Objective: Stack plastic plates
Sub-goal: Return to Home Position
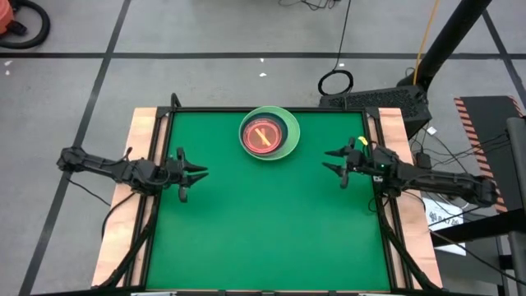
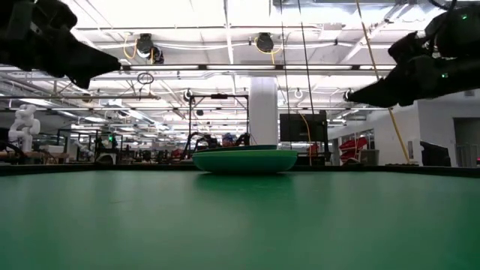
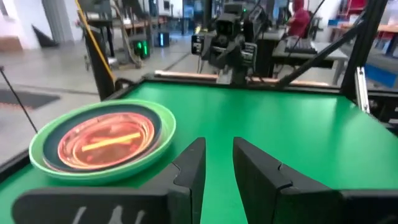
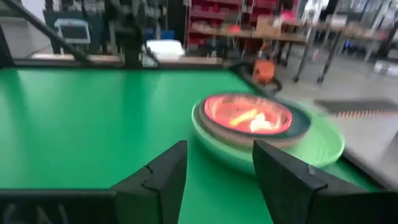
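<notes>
**Green bench, one plate stack, both claws spread**

Green-topped bench (image 1: pixel 271 230) fills the middle of the high view. The low view shows a workshop hall beyond it. Round plastic plates sit nested in one stack (image 1: pixel 269 133) at the upper centre of the frame, near the bench's far edge. A large light-green plate (image 1: pixel 294 140) lies at the bottom, a dark teal plate (image 1: pixel 246 123) sits within it, and a small translucent amber plate (image 1: pixel 263 136) glows reddish on top. Left claw (image 1: pixel 200 173) hovers at left middle with its fingers spread. Right claw (image 1: pixel 327 161) hovers at right middle, likewise spread. Both are well apart from the stack.
</notes>
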Motion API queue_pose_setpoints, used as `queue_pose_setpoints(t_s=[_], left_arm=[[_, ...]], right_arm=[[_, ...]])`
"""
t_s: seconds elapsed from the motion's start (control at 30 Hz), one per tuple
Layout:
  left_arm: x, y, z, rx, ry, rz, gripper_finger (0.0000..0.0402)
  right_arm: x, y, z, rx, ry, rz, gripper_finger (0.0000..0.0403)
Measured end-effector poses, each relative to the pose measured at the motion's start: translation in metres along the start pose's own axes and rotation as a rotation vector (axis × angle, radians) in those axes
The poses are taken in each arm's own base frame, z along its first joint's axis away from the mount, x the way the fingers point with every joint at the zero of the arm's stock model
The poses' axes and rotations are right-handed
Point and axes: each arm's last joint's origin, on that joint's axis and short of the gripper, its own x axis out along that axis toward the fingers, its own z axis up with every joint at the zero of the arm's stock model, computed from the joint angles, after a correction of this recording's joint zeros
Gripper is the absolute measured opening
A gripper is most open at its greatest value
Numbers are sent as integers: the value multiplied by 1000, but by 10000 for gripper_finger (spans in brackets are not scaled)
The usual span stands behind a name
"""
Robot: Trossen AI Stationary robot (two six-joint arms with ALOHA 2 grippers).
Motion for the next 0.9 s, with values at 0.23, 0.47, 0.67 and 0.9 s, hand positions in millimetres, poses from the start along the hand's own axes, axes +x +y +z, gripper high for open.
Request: queue_pose_setpoints(t_s=[0.23,0.47,0.67,0.9], left_arm=[[-1,7,-24,38,0,143,88],[-1,9,-24,49,0,198,88],[0,10,-24,49,1,214,88],[0,10,-24,49,2,214,88]], right_arm=[[-2,0,2,-40,-21,-3,176],[-2,0,0,38,-6,0,176],[-2,0,0,139,-4,0,176],[-3,3,0,147,0,17,176]])
